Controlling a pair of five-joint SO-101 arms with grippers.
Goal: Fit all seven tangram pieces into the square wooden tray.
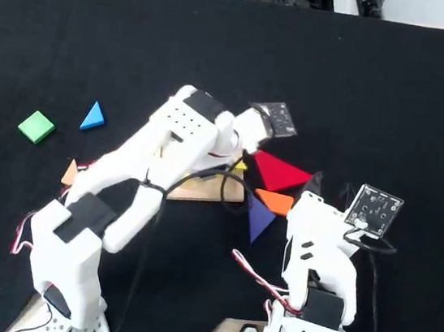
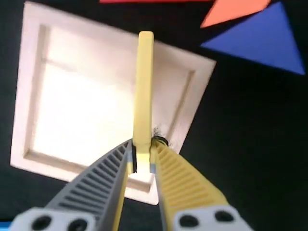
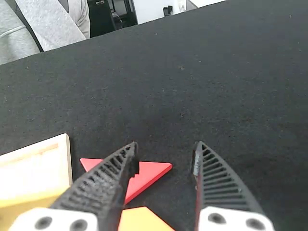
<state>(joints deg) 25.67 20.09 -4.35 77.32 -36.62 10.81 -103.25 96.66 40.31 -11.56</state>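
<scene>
Centre frame, the left gripper [image 2: 143, 161] pinches a yellow piece [image 2: 144, 86] edge-on over the wooden tray [image 2: 26, 96], likely for insertion. The right gripper [image 3: 165, 147] gapes above a red triangle [image 3: 147, 173].

The wooden tray [image 2: 28, 96] lies open under the yellow piece [image 2: 143, 86]. A red triangle [image 1: 278, 172], orange parallelogram [image 1: 275, 201] and blue triangle [image 1: 258, 217] (bunched together) crowd one corner.

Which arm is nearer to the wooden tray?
Left. The left arm, jaws shut on the yellow piece, is over the tray; the right arm, jaws open, is beside it, above the red triangle.
</scene>
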